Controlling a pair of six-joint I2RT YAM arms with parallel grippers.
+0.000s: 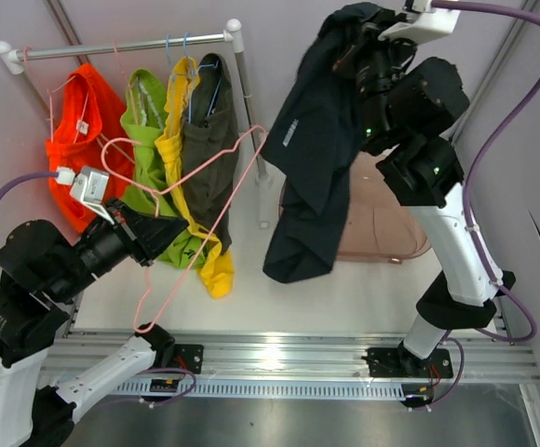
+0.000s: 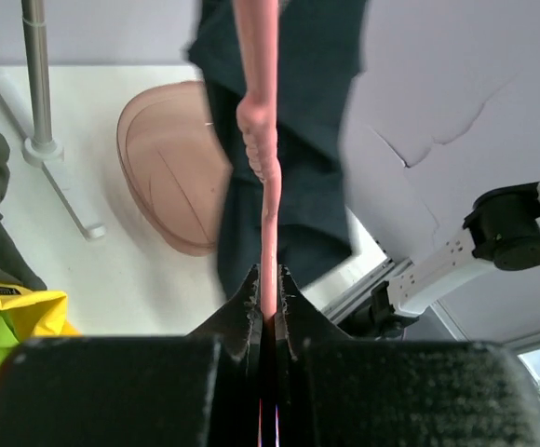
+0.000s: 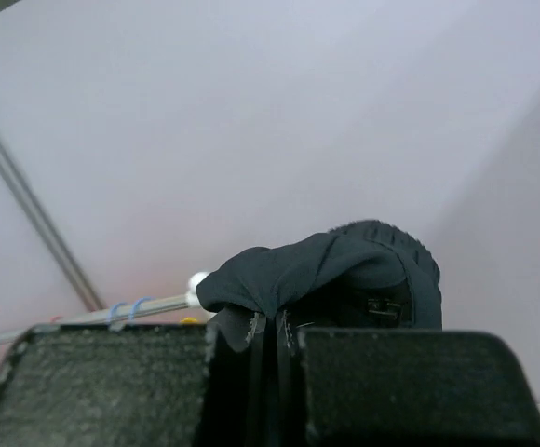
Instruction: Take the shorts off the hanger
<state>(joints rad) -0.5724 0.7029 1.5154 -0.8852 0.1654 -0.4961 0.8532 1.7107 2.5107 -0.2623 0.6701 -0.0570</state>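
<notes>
My right gripper (image 1: 349,33) is shut on the waistband of the black shorts (image 1: 312,149) and holds them high at the right; they hang down over a tray. In the right wrist view the black fabric (image 3: 335,265) bunches over my shut jaws (image 3: 275,326). My left gripper (image 1: 175,235) is shut on a bare pink wire hanger (image 1: 205,177), held tilted left of the black shorts; its tip is close to their left edge. The left wrist view shows the wire (image 2: 263,140) pinched between the jaws (image 2: 270,303), with the black shorts (image 2: 307,112) behind. Orange (image 1: 79,130), lime green (image 1: 144,140), yellow (image 1: 177,140) and dark olive (image 1: 209,149) shorts hang on the rack.
The rack's metal rod (image 1: 121,45) runs across the back left, with its upright post (image 1: 247,112) and foot between the hanging shorts and the tray. A brownish translucent tray (image 1: 382,223) lies at the right under the black shorts. A metal rail (image 1: 279,358) runs along the near edge.
</notes>
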